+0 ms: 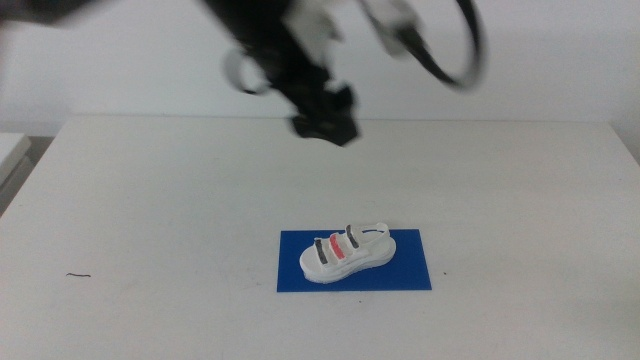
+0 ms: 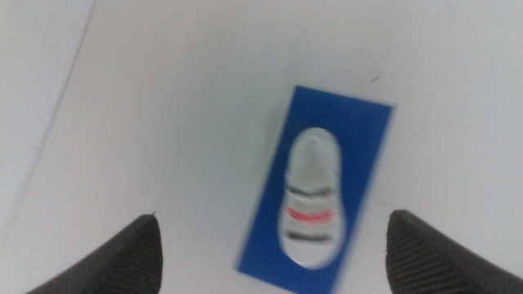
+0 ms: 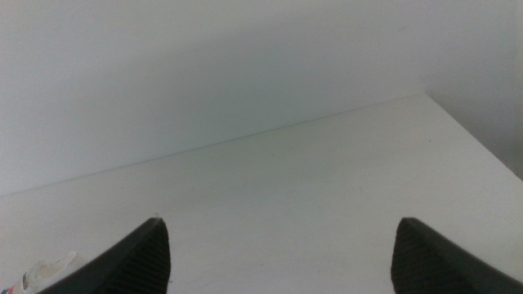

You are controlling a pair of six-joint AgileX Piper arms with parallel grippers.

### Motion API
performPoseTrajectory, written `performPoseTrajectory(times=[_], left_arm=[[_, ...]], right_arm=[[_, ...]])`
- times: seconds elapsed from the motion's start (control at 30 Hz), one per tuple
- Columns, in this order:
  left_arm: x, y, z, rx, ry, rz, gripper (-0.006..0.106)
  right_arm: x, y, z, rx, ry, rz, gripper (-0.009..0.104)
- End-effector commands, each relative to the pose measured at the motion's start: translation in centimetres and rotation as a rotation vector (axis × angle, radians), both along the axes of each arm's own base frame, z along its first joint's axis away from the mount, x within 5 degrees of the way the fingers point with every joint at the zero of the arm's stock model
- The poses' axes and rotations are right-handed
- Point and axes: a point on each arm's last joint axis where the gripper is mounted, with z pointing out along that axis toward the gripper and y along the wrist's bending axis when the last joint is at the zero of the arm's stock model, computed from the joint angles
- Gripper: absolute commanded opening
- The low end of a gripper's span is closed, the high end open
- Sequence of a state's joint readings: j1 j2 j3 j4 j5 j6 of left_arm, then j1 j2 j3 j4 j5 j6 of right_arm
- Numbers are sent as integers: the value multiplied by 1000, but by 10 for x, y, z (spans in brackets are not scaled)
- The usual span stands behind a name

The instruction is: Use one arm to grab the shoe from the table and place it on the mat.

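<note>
1. On the dark-blue mat (image 1: pixel 354 261), toward the near middle of the white table (image 1: pixel 150 200), lies the shoe (image 1: pixel 346 251). It rests on its sole, wholly inside the mat's edges, set slightly askew to the mat's long side.
2. Its three straps face up: two dark grey ones with a red one between them. Nothing touches the shoe.
3. High above the far part of the table, the arm (image 1: pixel 300 60) hangs in the middle view, blurred, with a black cable (image 1: pixel 455 55) looping beside it.
4. At its lower end sits the left gripper (image 1: pixel 325 122), well apart from the shoe and mat, up over the table's far edge.
5. From the left wrist view, the left gripper (image 2: pixel 274 253) has its two dark jaws spread wide, one at each side of the picture, with nothing between them. Far below, between the jaws, the shoe (image 2: pixel 311 200) shows on the mat (image 2: pixel 368 139), both blurred.
6. From the right wrist view, the right gripper (image 3: pixel 282 257) also has its jaws wide apart and empty, looking across a bare stretch of the table (image 3: pixel 310 204) toward a pale wall (image 3: pixel 204 65). This arm is out of the middle view.
</note>
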State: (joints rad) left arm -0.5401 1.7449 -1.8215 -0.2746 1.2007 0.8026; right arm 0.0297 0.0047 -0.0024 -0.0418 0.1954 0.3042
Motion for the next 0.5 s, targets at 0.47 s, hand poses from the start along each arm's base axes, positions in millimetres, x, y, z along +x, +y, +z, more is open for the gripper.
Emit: performPoseTrajectory(times=[0.47], left_arm=[[-137,169,-46,-627,-340,841,94]], right_arm=[[0,0,0,-9,-12,0,79]])
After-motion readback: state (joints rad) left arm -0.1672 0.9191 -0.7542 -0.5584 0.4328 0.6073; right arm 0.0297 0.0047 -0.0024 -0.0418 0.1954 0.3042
